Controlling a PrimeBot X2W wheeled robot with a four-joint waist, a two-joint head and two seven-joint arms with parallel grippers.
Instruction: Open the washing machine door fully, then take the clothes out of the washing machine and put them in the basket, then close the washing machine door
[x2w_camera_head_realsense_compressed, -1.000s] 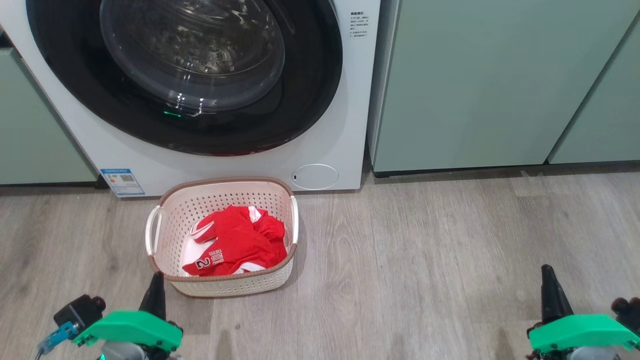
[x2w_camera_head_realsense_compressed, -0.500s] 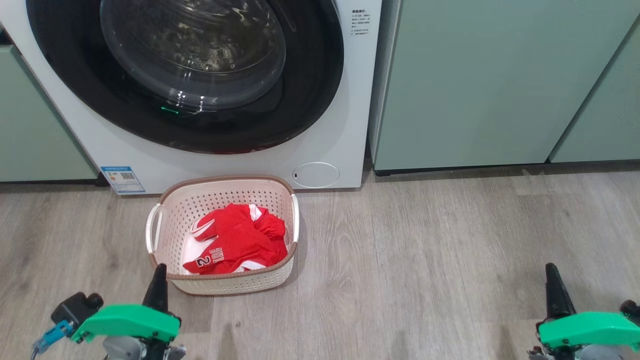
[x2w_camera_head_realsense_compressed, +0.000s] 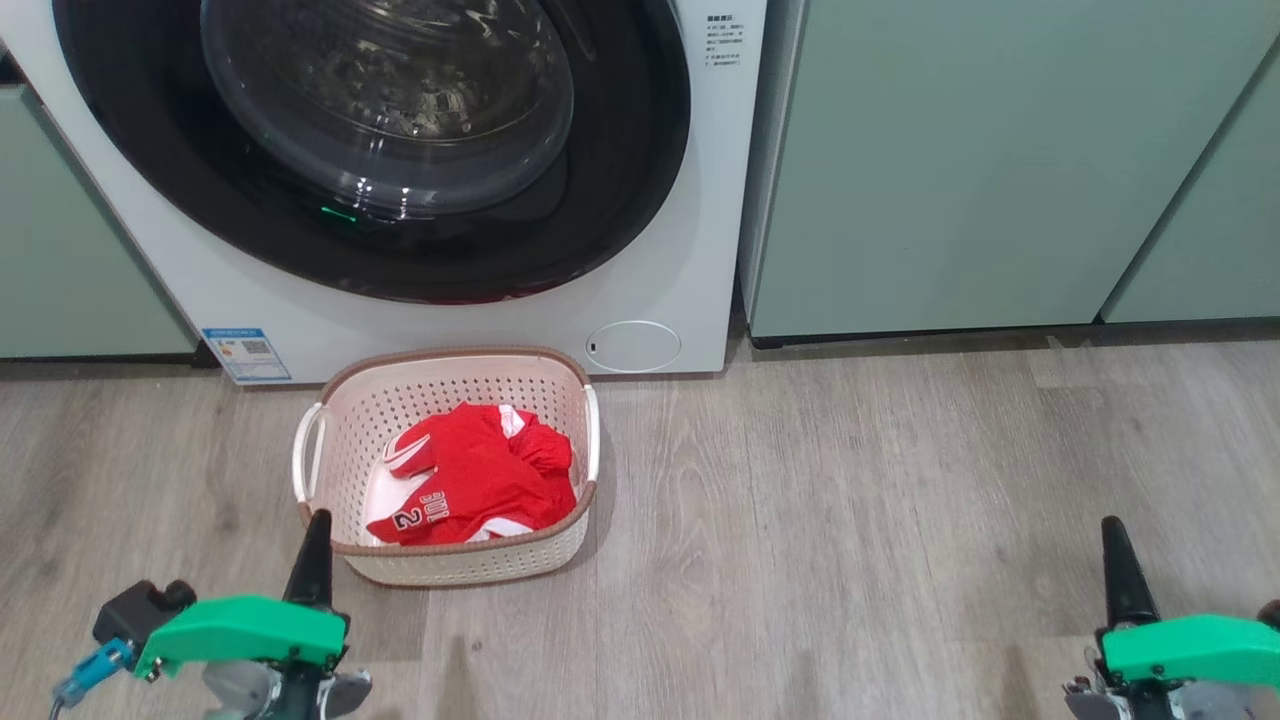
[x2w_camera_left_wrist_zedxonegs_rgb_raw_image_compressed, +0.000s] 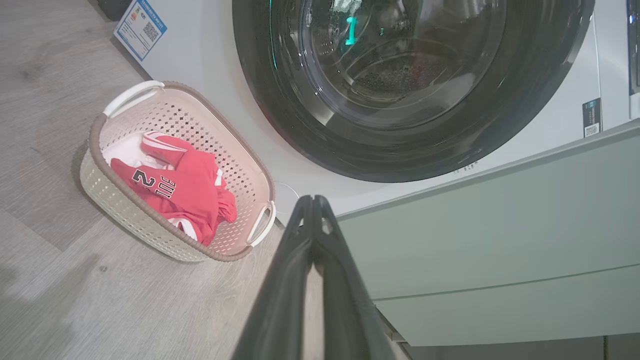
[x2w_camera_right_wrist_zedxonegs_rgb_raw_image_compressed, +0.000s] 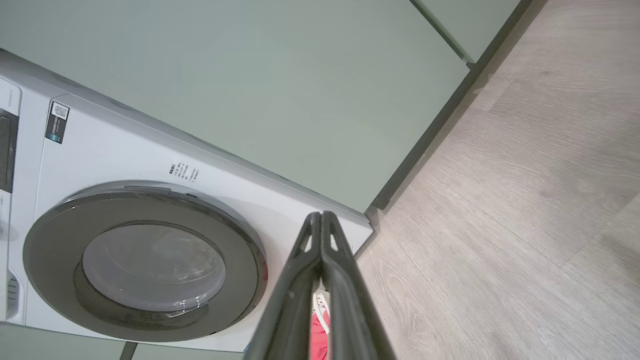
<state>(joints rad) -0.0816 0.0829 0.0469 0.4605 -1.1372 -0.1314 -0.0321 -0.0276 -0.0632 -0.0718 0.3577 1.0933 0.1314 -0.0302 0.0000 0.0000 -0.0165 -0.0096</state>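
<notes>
The left pincer (x2w_camera_head_realsense_compressed: 318, 530) sits at 7 o'clock in the head view, fingers pressed together into one dark spike and holding nothing, its tip just short of the basket's near corner. The basket (x2w_camera_head_realsense_compressed: 450, 353) stands on the floor (x2w_camera_head_realsense_compressed: 850, 500) at 6 o'clock of the washing machine door (x2w_camera_head_realsense_compressed: 390, 110), and the clothes (x2w_camera_head_realsense_compressed: 480, 485) lie bunched inside it, wholly below the rim. The door looks flush with the white front of the washing machine (x2w_camera_head_realsense_compressed: 705, 230); no gap shows at its black rim. At 3 o'clock of the machine are the pale green cabinets (x2w_camera_head_realsense_compressed: 950, 170). The right pincer (x2w_camera_head_realsense_compressed: 1113, 535) rests at 5 o'clock, also closed and empty, well apart from everything.

By my reading all three parts of the task are done and what remains is to stand clear. To do that well, both arms should stay low and tucked, the left one drawn away without clipping the basket. The door should also be checked as truly latched rather than merely resting against the seal.

Against the earlier head view, the whole picture has slid slightly, so the camera has moved. Basket, clothes and door keep the same arrangement, and both pincers were just as closed.
</notes>
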